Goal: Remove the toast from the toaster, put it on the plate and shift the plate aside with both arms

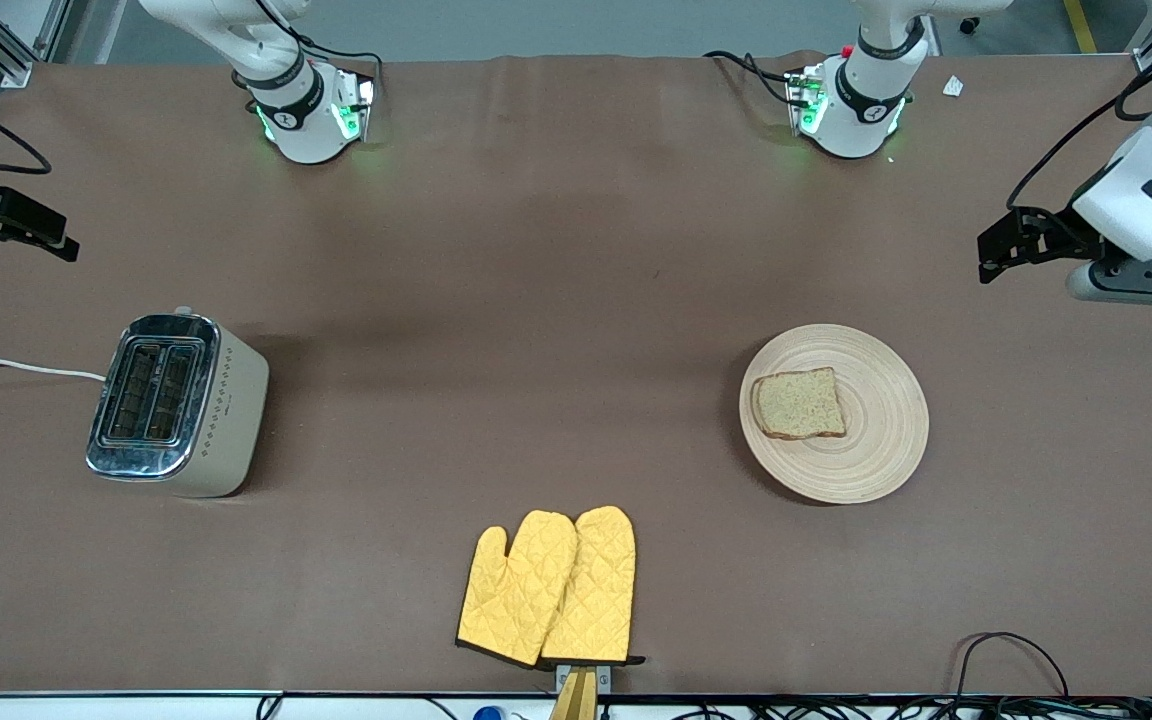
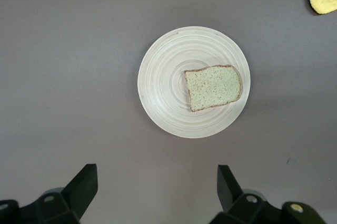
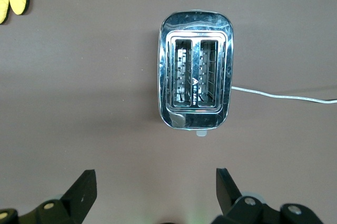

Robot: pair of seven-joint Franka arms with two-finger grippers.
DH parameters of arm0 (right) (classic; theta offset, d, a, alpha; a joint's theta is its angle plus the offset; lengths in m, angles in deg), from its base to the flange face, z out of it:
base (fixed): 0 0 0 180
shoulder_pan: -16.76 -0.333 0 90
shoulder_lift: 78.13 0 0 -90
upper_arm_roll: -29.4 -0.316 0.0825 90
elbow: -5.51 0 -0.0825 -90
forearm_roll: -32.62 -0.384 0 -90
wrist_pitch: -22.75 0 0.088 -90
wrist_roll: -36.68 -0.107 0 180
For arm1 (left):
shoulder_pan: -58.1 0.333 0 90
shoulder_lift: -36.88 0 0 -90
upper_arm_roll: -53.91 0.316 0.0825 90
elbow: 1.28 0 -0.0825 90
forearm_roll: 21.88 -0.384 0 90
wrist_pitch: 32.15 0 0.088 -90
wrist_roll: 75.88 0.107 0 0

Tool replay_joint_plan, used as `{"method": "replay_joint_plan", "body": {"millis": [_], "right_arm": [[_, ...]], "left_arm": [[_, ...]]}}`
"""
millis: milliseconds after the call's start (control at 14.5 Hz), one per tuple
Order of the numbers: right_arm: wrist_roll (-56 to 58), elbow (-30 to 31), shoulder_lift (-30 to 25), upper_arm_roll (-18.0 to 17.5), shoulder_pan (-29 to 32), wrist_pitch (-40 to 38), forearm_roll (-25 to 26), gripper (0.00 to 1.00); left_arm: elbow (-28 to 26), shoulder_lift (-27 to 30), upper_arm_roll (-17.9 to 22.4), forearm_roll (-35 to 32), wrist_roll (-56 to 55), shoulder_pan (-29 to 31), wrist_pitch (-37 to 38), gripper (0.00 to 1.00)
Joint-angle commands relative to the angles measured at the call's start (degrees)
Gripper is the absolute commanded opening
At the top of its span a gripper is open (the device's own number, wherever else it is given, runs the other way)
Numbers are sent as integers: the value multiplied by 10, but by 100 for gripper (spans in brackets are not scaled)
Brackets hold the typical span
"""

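The toast [image 1: 799, 403] lies flat on the plate [image 1: 876, 440], off the plate's centre toward the side that faces the toaster [image 1: 176, 403], with the ringed wood bare around it. The plate sits on the brown tabletop [image 1: 536, 300] toward the left arm's end. The toaster stands toward the right arm's end, its two slots facing up and a white cord [image 1: 16, 368] running off from it to the table edge. A pair of yellow oven mitts [image 1: 551, 590] lies side by side between toaster and plate and nearer to the front camera than both, close to the table edge. The left claw [image 1: 1011, 245] hangs in the air above the tabletop at the left arm's end, jaws spread wide and holding nothing; its wrist view looks straight down on plate and toast between the two black fingers [image 2: 84, 184]. The right claw [image 1: 6, 228] hangs above the tabletop at the right arm's end, also wide apart and empty, its fingers [image 3: 84, 190] framing the toaster below.
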Motion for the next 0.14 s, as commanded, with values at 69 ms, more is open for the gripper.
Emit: {"method": "replay_joint_plan", "body": {"millis": [69], "right_arm": [[0, -5, 0, 1, 2, -3, -3, 100]], "left_arm": [[3, 5, 6, -4, 1, -8, -12, 100]]}}
